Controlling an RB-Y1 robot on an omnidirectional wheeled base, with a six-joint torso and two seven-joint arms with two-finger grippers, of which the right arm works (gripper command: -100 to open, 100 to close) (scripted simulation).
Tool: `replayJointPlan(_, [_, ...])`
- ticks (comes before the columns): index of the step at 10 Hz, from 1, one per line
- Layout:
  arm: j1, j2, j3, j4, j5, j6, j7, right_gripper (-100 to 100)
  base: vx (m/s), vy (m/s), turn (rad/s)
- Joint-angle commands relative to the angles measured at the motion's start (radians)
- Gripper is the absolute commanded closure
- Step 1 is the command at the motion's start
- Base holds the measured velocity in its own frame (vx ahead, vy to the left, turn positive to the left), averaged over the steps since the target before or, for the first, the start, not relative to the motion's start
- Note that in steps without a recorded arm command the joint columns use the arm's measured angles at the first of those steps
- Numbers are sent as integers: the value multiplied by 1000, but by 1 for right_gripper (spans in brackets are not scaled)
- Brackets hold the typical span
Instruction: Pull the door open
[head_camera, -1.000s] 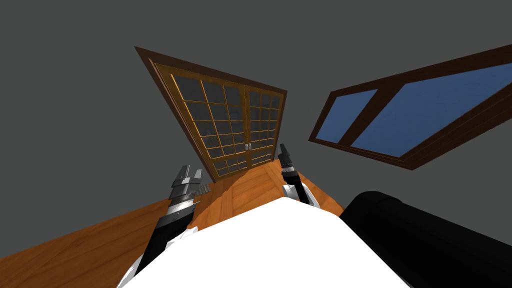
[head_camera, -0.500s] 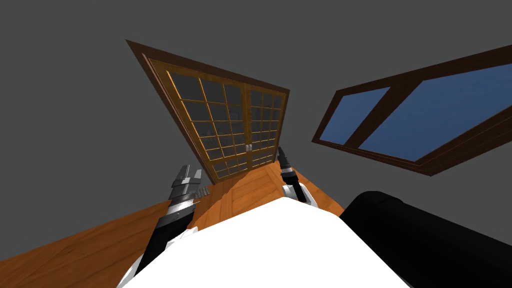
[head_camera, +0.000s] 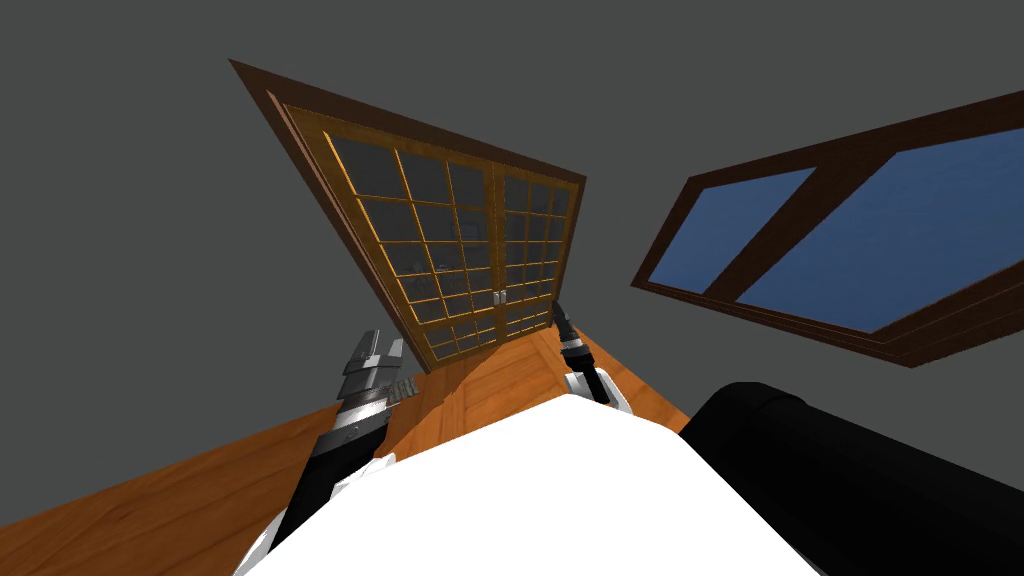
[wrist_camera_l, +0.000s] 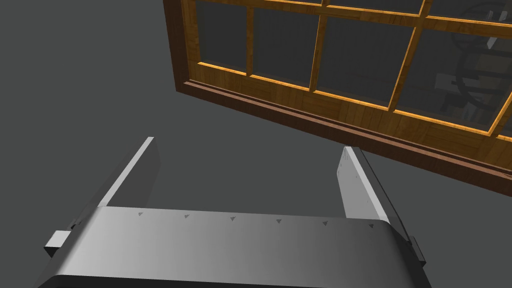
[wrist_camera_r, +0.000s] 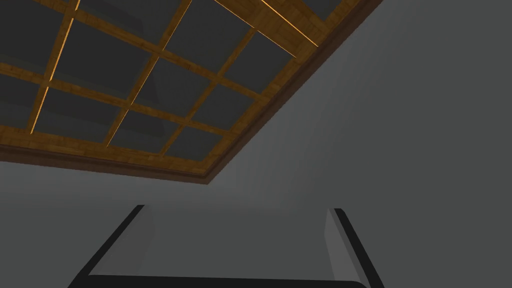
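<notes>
Free room before the glazed double door (head_camera: 470, 250). Bare wooden floor (head_camera: 505, 365) runs up to the shut leaves, and the paired handles (head_camera: 497, 297) at the centre seam stand uncovered. The left gripper (head_camera: 382, 342) and the right gripper (head_camera: 557, 310), fingers spread, hang short of the door with nothing between. A bulky black form (head_camera: 860, 480) bounds the robot's right side, well apart from the door.

The double door of glossy golden-brown wood lattice (head_camera: 470, 250) holds dark, smooth glass panes (wrist_camera_l: 360, 60). The orange plank floor (head_camera: 180, 490) shows polished wood grain. The plain grey wall (head_camera: 120, 250) looks matt.
</notes>
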Motion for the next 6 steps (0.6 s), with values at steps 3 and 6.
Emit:
replayJointPlan(3, [-15,-5,-11,73,24,-23,59,-100,99,3,14])
replayJointPlan(6, [-27,-11,-22,138,43,-46,106,-100,98,6,15])
